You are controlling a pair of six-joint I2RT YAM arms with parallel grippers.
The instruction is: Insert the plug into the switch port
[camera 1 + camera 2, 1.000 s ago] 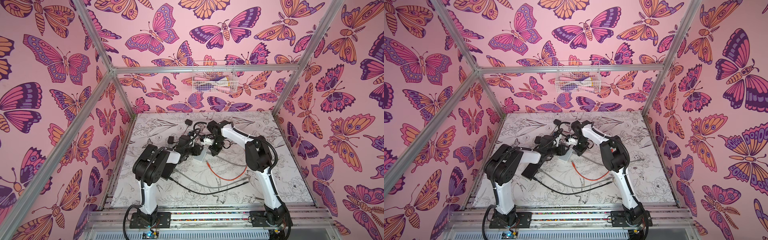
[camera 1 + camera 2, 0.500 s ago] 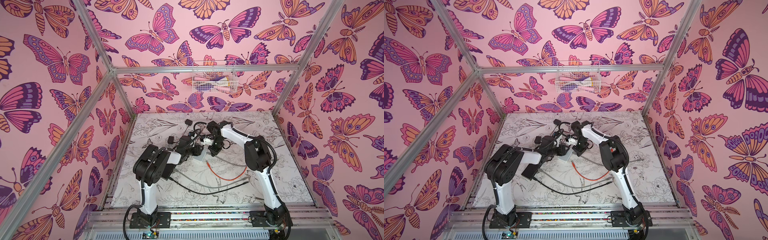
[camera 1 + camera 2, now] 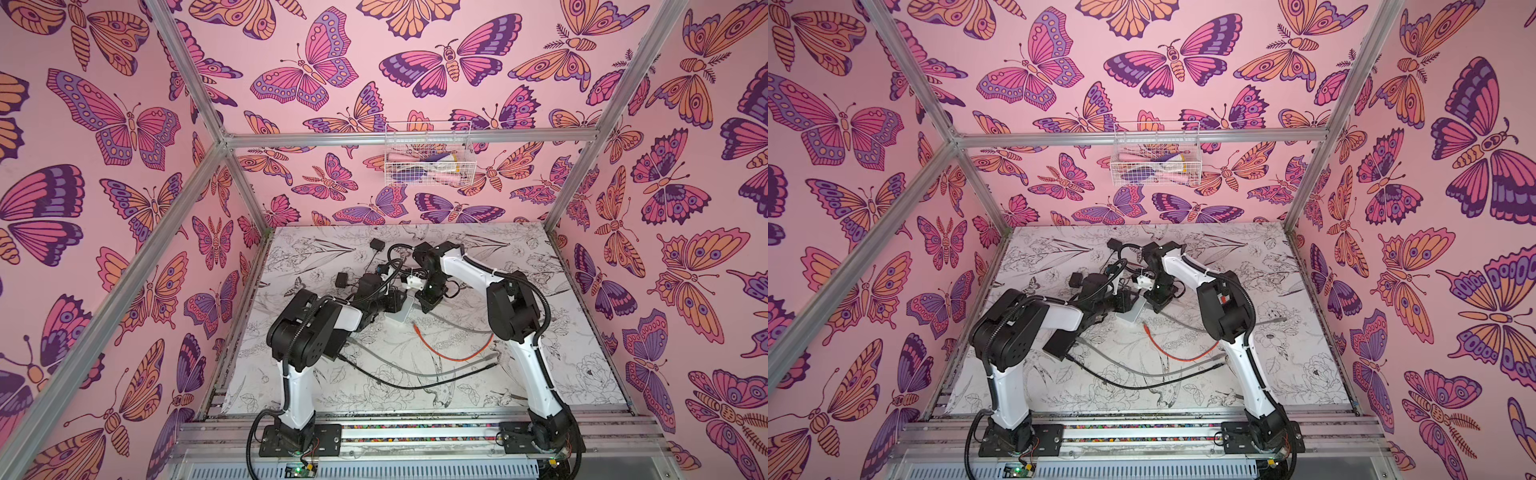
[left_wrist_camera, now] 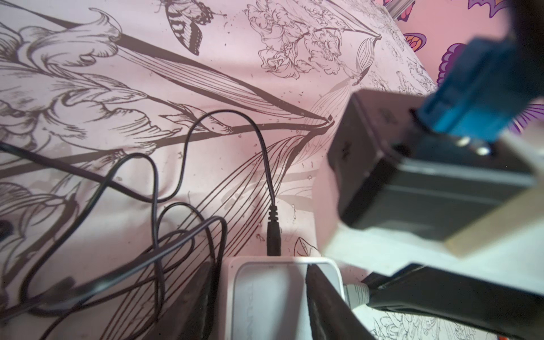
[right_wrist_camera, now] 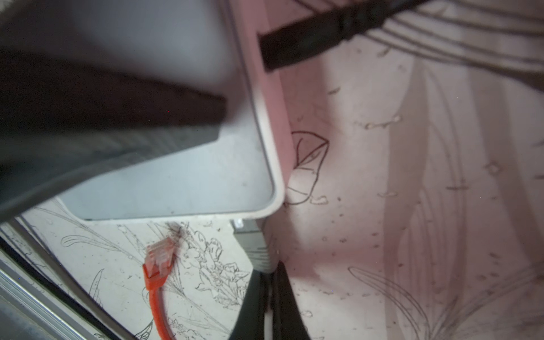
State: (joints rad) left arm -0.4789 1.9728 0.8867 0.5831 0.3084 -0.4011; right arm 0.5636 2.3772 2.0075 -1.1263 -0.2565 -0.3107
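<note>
The white switch (image 4: 270,297) lies mid-table in both top views (image 3: 400,312) (image 3: 1132,312). My left gripper (image 4: 259,273) is shut on the switch, one dark finger at each side of its body. The right gripper (image 5: 269,269) is shut on the grey plug (image 5: 257,250). The plug's clear tip meets the switch's (image 5: 188,176) port face near a corner; how deep it sits is hidden. In the left wrist view the grey plug (image 4: 357,293) shows at the switch's side. In a top view the grippers stand close together, left gripper (image 3: 392,301) and right gripper (image 3: 424,303).
A loose orange cable (image 3: 453,353) lies by the switch, its plug (image 5: 159,256) pointing at it. A black power plug (image 4: 273,232) sits in the switch's back. Grey and black cables (image 3: 415,376) cross the mat's front. Black adapters (image 3: 377,244) lie behind. A wire basket (image 3: 428,166) hangs on the back wall.
</note>
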